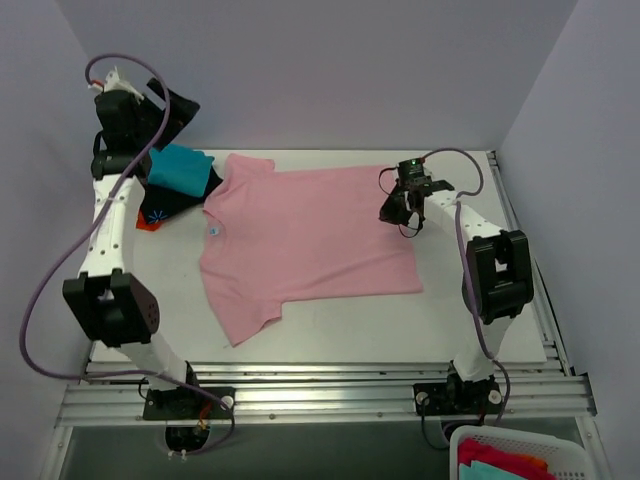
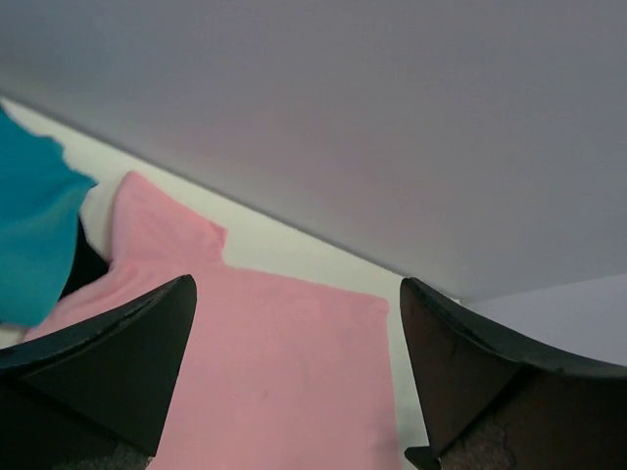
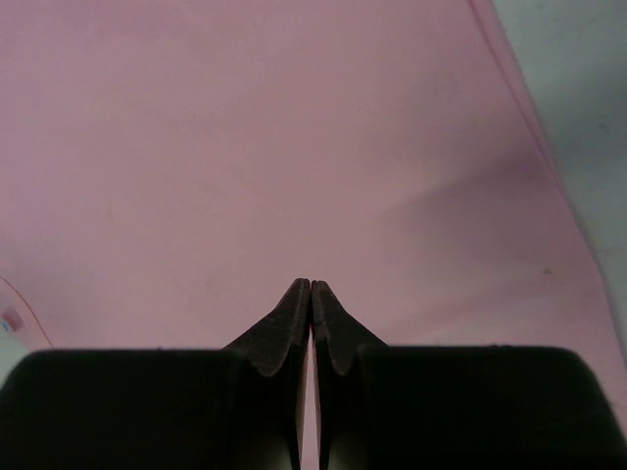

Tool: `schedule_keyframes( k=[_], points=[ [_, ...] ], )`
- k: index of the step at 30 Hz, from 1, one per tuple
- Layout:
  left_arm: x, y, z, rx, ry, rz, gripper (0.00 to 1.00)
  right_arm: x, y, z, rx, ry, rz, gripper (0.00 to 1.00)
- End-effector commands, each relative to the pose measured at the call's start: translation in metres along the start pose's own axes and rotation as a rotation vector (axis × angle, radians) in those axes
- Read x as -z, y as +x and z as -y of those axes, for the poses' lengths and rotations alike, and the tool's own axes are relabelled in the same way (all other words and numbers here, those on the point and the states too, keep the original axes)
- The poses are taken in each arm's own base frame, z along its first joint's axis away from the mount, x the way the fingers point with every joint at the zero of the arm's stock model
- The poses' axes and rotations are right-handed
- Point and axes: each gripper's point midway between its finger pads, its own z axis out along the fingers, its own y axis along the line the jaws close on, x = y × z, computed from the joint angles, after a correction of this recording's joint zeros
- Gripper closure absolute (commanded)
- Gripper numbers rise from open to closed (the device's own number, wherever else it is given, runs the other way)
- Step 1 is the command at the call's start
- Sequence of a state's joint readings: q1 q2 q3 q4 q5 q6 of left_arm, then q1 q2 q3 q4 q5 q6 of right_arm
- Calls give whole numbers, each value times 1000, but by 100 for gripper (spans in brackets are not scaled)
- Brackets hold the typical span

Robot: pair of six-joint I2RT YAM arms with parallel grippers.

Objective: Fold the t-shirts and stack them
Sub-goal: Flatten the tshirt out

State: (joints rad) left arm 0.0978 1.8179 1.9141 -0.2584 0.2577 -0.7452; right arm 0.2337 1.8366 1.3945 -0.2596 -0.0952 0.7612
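The light-pink t-shirt lies spread flat across the table, neck to the left and hem to the right. At the back left sits a folded teal t-shirt on a black one, with an orange-red edge showing below. My left gripper is raised at the back left corner, jaws wide open and empty; its wrist view shows the pink t-shirt and the teal one below. My right gripper hangs over the pink shirt's far right corner. Its fingertips are pressed together with no cloth between them, pink cloth beneath.
A white basket with red and teal cloth stands off the table at the near right. Grey walls close in the table's back and sides. Bare table lies in front of the pink shirt.
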Motion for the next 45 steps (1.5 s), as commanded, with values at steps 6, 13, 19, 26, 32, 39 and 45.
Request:
schedule_keyframes(
  k=[6,13,19,26,32,39,45],
  points=[
    [93,85,-79,-30,-359,-156,6,-11,2,-37,22,-107,-29,100],
    [123,107,-56,-87,-384,-202,5,-26,15,-14,45,-53,-39,100],
    [136,121,-42,-120,-379,-248,4,-42,34,11,48,3,-103,100],
    [148,146,-46,-143,-400,-322,3,-46,45,49,10,67,-142,100],
    [162,155,-55,-177,-426,-350,3,-42,36,88,-31,109,-141,100],
    [165,163,-63,-187,-444,-369,3,-33,16,126,-58,154,-120,100],
    [158,163,-61,-195,-442,-376,3,-31,13,130,-55,156,-123,100]
  ],
)
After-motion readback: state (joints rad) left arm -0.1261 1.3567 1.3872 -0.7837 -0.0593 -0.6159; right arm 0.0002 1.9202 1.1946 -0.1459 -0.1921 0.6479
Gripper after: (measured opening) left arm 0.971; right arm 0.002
